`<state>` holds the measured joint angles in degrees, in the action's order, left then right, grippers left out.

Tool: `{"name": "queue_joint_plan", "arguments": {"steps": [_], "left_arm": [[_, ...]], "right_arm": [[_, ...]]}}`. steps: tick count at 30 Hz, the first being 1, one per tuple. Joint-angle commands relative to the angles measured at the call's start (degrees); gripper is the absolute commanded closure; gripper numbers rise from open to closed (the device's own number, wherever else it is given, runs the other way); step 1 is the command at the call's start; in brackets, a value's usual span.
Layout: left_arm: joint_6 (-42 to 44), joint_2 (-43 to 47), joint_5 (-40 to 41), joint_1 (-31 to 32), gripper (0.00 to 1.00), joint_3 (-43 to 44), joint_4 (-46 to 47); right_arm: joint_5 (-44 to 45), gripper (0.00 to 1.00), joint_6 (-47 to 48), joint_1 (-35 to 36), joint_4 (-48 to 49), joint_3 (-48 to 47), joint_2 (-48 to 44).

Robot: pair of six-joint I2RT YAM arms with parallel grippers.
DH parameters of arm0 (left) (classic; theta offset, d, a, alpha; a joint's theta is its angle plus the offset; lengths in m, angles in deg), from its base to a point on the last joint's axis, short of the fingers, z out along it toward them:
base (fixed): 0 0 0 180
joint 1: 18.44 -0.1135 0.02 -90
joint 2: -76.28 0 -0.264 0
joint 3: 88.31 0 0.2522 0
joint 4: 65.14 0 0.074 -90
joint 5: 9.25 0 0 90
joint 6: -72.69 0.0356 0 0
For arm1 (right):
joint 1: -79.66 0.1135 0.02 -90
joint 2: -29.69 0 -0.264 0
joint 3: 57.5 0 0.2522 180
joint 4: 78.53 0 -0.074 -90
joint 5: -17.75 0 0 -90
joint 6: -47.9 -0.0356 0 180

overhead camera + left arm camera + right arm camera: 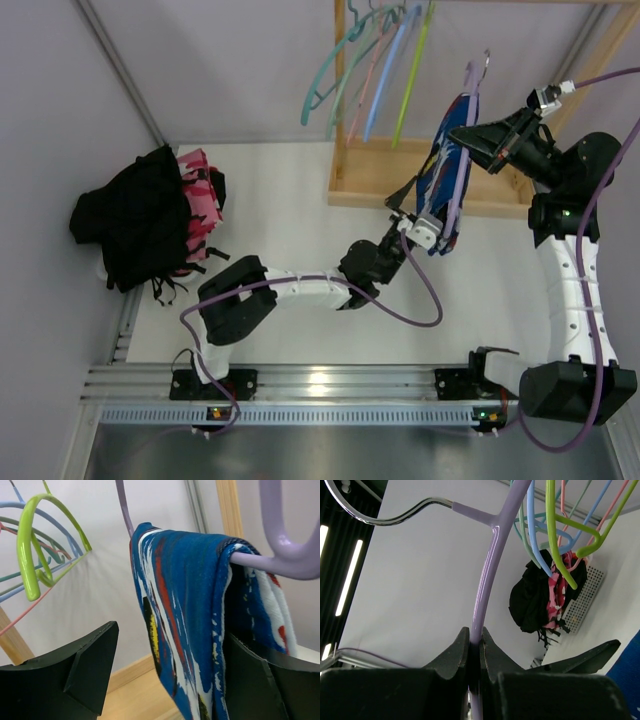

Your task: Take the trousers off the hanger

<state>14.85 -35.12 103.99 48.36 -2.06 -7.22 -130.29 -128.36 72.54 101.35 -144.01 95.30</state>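
Blue-and-white patterned trousers (445,190) hang folded over the bar of a lilac hanger (463,150). My right gripper (472,135) is shut on the hanger's lilac stem (492,550) and holds it up in the air. In the right wrist view the jaws (475,636) pinch that stem. My left gripper (410,215) is at the garment's lower end. In the left wrist view it (172,645) is open, with the hanging cloth (190,605) between its fingers, close to the right finger (250,680). Black trousers (135,215) and pink camouflage trousers (200,205) lie heaped at the table's left.
A wooden rack (370,185) stands at the back. Several bare coloured hangers (375,70) hang from it, just left of the held hanger. An aluminium rail (320,385) runs along the near edge by the arm bases. Grey walls close in the left side and the back.
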Motion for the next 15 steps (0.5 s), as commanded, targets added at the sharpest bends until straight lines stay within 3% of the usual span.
{"name": "queue_joint_plan", "arguments": {"steps": [1, 15], "left_arm": [[1.15, 0.91, 1.36, -0.36, 0.20, 0.11, 6.63], [0.71, 0.39, -0.13, -3.17, 0.21, -2.09, 6.54]], "right_arm": [[1.27, 1.00, 0.66, 1.05, 9.37, -4.77, -3.47], [0.65, 1.00, -1.45, 1.05, 10.08, -6.44, -2.76]]}}
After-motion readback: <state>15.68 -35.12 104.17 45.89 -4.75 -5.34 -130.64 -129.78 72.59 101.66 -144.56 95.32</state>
